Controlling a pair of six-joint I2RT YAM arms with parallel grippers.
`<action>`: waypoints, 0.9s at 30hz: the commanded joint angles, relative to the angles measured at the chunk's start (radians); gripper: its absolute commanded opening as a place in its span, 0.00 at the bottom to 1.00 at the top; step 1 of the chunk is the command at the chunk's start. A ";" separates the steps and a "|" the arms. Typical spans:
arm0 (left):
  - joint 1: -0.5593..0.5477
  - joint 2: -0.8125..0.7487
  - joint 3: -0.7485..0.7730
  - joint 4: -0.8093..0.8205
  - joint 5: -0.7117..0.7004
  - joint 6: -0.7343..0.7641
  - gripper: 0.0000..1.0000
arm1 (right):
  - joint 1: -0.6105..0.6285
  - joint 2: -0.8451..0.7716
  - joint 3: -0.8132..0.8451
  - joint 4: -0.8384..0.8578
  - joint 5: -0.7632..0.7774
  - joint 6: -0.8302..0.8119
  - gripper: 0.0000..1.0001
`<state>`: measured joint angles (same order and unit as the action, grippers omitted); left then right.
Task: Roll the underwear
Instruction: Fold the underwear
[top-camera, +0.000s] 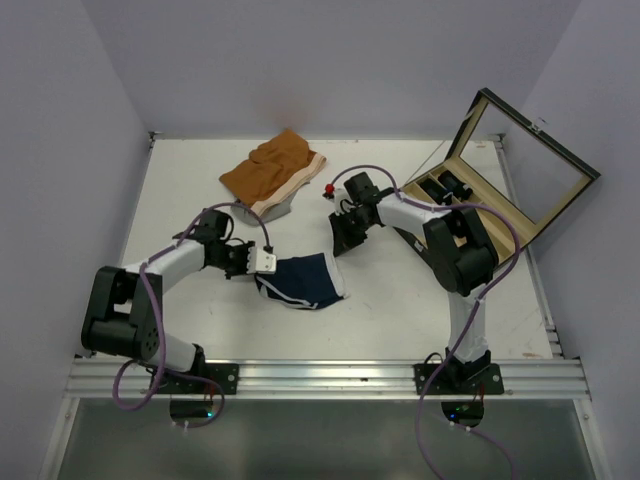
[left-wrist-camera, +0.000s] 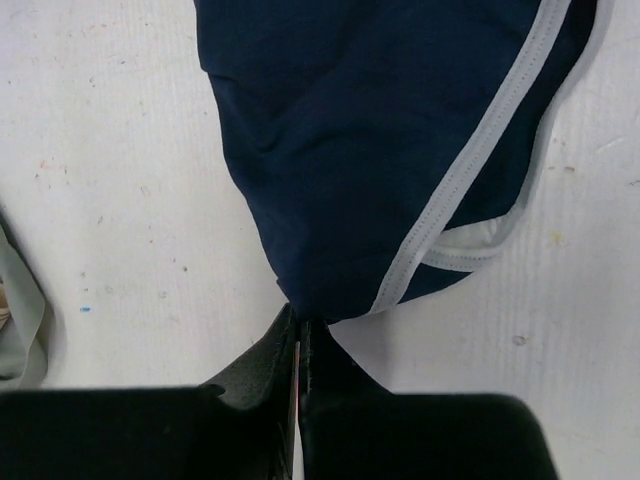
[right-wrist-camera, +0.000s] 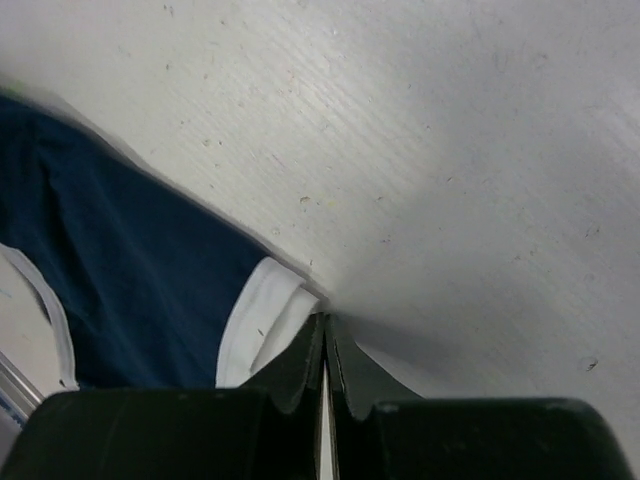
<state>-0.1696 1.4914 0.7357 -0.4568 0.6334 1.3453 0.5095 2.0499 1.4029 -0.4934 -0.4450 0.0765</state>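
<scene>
Navy-blue fabric with white trim, the underwear (top-camera: 300, 280), lies on the table (top-camera: 420, 300), spread between the two arms. The left jaws are pressed together, pinching a pointed navy corner of it right at their tips, and the rest of the garment fans out ahead of them. The right jaws are likewise pressed together, nipping the corner with the broad white band. The navy cloth lies to their left, with bare table beyond their tips.

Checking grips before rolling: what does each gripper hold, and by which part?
The left gripper pinches a corner of the navy-blue white-trimmed fabric briefs; the right gripper seems to pinch their white band.
</scene>
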 joint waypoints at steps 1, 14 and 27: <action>-0.010 -0.106 -0.047 0.018 -0.055 -0.009 0.00 | -0.003 0.019 -0.005 -0.030 0.035 -0.037 0.05; -0.119 -0.154 -0.147 0.089 -0.192 -0.057 0.02 | -0.003 -0.060 0.056 -0.037 -0.060 -0.020 0.28; -0.119 -0.145 -0.142 0.098 -0.190 -0.043 0.04 | 0.004 0.012 0.119 -0.014 -0.098 0.094 0.36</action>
<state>-0.2836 1.3445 0.5907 -0.3962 0.4484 1.3018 0.5098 2.0499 1.4609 -0.5110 -0.5114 0.1230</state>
